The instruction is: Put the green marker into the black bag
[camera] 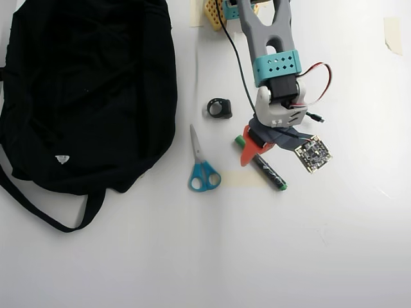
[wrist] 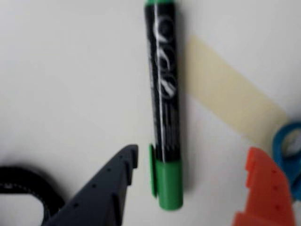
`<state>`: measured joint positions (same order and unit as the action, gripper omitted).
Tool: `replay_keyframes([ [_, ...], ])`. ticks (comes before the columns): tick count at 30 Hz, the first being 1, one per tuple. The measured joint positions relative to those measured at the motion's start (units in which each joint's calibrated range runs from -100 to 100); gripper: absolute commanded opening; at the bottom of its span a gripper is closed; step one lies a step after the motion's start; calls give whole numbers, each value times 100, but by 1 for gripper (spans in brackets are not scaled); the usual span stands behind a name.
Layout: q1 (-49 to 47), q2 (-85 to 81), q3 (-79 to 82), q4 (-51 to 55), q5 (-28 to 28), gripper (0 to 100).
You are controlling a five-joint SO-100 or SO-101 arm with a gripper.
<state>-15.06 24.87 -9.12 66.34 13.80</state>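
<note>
In the overhead view, the black bag (camera: 83,90) is seen at the left of the table (camera: 257,256), with the scissors (camera: 202,168) beside it. Further right, the green marker (camera: 262,164) lies flat on the table, well apart from the bag. The gripper (camera: 253,144) is spread wide over the marker's cap end, nothing being grasped; in the wrist view, the marker (wrist: 164,103) lies between the two fingers

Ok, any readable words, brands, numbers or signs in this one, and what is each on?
None can be read.
green marker: white print along the black barrel, too blurred in the wrist view and too small in the overhead view.
black bag: small white tag, too small to read.
</note>
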Motion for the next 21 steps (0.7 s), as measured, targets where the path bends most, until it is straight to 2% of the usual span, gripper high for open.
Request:
replay_keyframes([
  [21, -287, 166, 24, 0, -83, 30],
])
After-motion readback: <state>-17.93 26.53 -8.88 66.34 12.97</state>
